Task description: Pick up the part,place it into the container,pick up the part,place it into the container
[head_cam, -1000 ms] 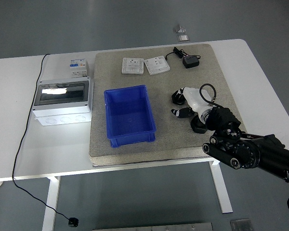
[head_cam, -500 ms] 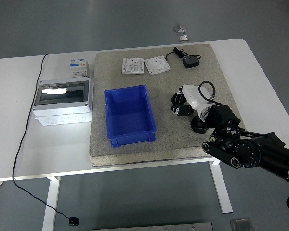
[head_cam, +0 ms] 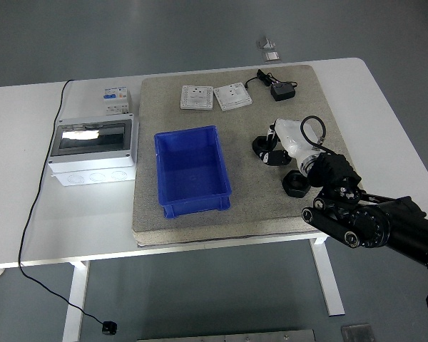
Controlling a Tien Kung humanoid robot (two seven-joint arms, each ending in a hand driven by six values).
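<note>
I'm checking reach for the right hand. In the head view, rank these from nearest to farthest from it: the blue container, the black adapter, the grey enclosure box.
From the right hand:
1. Black adapter, behind it at the mat's far edge.
2. Blue container, to its left, mid-mat.
3. Grey enclosure box, far left, off the mat.

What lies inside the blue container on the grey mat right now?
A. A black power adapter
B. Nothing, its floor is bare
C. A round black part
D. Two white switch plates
B: the blue container shows only its own bare blue floor; the two white switch plates and the black adapter lie on the mat beyond it, and the round black part sits on the mat to its right.
</note>
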